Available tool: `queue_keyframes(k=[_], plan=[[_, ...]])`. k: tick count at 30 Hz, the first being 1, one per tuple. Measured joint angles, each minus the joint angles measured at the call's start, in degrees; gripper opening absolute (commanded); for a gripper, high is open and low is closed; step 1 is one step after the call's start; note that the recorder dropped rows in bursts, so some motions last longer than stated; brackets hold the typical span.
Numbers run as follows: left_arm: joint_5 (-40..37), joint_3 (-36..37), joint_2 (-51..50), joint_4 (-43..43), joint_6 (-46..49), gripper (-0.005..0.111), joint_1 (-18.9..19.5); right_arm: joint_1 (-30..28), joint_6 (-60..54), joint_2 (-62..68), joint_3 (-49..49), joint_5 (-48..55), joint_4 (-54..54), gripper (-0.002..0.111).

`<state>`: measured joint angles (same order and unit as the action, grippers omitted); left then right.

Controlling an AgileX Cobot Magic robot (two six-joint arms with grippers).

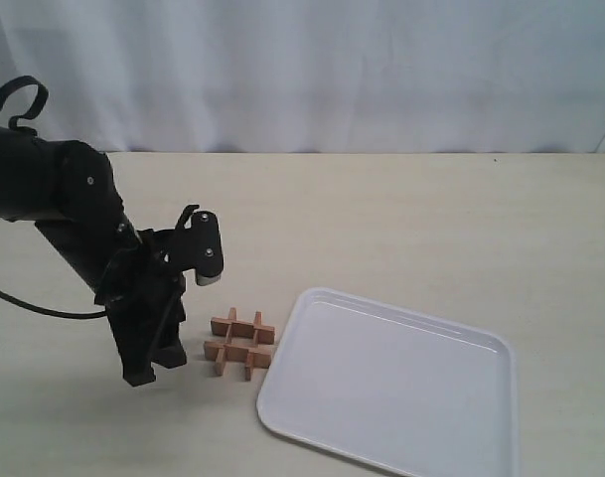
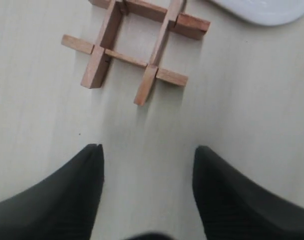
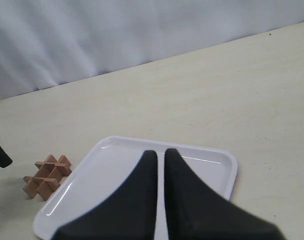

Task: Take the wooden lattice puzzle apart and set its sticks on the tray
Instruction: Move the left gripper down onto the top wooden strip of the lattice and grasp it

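The wooden lattice puzzle (image 1: 241, 343) lies flat on the table (image 1: 431, 219), all four sticks locked in their hash shape, just beside the left rim of the tray (image 1: 401, 393), near the tray's front left corner. In the left wrist view a thin strip of table shows between the nearest stick end and the tray's rounded corner, so the two are apart. The tray is white and holds nothing (a soft gleam runs along its raised rim). The left gripper (image 1: 155, 366) hangs just to the left of the puzzle, fingers pointing down at the table and spread wide with only bare tabletop between them. From its own camera the two dark fingers (image 2: 92, 165) frame the near ends of the sticks without touching them. The puzzle thus sits between this gripper and the tray, with nothing across it. A black cable (image 1: 34, 310) trails from the left arm over the table toward the edge of the picture. The right gripper (image 3: 160, 152), seen only from its own wrist camera, hovers off to the side of the tray with its fingers pressed almost together, a thin slit between them and nothing held. The table is a pale, cream-coloured board with a faint grain, and behind it hangs a white cloth backdrop (image 1: 332, 70) in soft folds.
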<state>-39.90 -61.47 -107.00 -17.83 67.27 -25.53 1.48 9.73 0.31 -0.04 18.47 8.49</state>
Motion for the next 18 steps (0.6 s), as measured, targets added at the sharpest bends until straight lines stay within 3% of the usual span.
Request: queue_keyframes(k=[12, 18], plan=[[4.52, 0.0, -3.2, 0.84, 4.58, 0.054, -3.78, 0.0, 0.0, 0.0, 0.0, 0.0, 0.0, 0.005], [6.8, 0.0, -3.42, 0.84, 5.19, 0.054, -3.92, 0.0, 0.0, 0.0, 0.0, 0.0, 0.0, 0.005]])
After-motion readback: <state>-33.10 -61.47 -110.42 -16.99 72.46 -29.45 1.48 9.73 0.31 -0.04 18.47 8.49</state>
